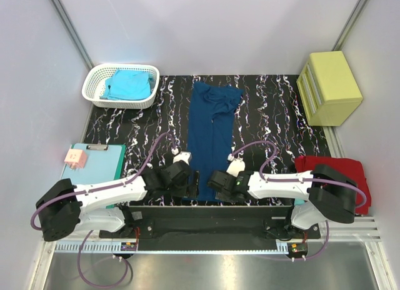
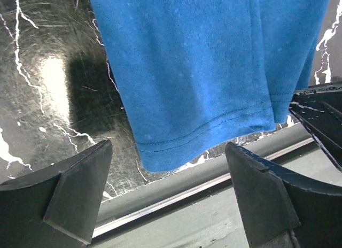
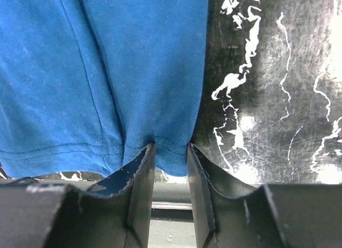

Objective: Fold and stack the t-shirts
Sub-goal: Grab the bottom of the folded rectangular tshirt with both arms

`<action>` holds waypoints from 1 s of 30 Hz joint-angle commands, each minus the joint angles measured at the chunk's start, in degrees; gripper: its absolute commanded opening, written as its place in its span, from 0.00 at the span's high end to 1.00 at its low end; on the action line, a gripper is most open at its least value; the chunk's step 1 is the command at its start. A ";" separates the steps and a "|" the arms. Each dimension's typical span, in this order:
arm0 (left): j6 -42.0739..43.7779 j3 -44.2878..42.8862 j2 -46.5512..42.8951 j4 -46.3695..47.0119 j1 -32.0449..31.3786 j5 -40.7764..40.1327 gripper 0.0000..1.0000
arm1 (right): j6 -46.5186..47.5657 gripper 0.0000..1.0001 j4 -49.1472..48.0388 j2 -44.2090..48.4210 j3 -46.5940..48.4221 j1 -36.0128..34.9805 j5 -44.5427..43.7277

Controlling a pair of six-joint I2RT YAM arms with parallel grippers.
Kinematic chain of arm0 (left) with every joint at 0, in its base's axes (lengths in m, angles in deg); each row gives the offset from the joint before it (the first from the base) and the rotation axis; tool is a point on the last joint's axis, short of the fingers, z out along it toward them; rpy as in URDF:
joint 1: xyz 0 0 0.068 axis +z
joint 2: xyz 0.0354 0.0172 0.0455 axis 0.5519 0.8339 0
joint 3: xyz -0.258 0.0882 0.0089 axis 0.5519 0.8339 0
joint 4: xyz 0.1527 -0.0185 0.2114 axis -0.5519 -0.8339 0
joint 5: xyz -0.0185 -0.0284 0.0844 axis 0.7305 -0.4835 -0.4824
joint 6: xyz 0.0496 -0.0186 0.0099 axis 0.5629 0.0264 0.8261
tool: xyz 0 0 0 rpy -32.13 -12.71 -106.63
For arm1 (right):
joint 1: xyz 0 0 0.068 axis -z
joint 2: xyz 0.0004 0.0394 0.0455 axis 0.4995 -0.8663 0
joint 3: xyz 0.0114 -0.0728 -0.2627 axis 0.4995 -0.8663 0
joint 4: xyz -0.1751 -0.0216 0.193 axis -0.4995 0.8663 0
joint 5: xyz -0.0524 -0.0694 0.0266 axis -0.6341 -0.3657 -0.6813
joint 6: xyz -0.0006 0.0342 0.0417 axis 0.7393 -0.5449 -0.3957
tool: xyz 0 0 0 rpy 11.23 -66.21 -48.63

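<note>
Navy t-shirt (image 1: 212,134) lies in a long strip; right gripper (image 3: 171,149) pinches its near hem, left gripper (image 2: 168,147) gapes wide, empty.

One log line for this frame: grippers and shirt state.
navy t-shirt: folded lengthwise, flat on mat | left gripper: open, by near hem, empty | right gripper: pinching near hem corner

navy t-shirt (image 1: 214,137) | turquoise t-shirt (image 1: 128,85) | red t-shirt (image 1: 331,160) | black white-marbled mat (image 1: 281,115)
</note>
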 commanded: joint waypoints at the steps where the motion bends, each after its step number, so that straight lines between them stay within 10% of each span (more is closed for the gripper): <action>1: -0.80 -0.10 1.92 3.24 -0.94 1.78 0.09 | -3.73 0.62 5.32 -0.24 -1.98 -0.44 0.15; 30: -1.94 -0.45 2.45 2.89 -3.49 -0.41 0.10 | 1.19 0.59 5.94 -1.47 3.74 -1.05 -1.97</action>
